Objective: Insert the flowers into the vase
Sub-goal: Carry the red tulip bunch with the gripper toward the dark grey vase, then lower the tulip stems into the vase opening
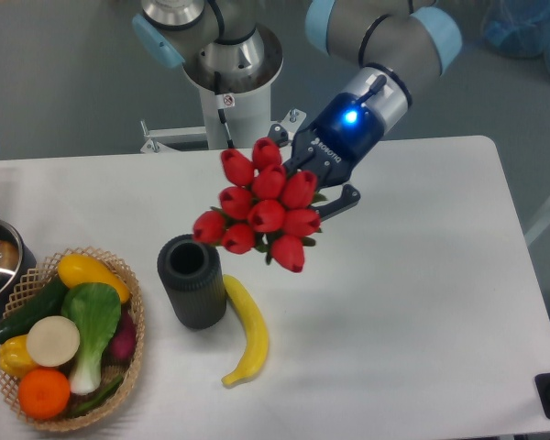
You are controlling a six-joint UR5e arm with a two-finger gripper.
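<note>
Carrying the flowers [259,204] toward the vase [192,280], stems clamped in the gripper [323,188]
The bunch must be brought over the round mouth, turned stems-down, then lowered

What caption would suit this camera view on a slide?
Tool carries red tulips toward the black vase beside a banana.

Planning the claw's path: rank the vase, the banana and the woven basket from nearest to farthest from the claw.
From the claw, holding the flowers:
1. Vase, below-left, closest.
2. Banana, just right of the vase, slightly farther.
3. Woven basket, far left, farthest.
</note>
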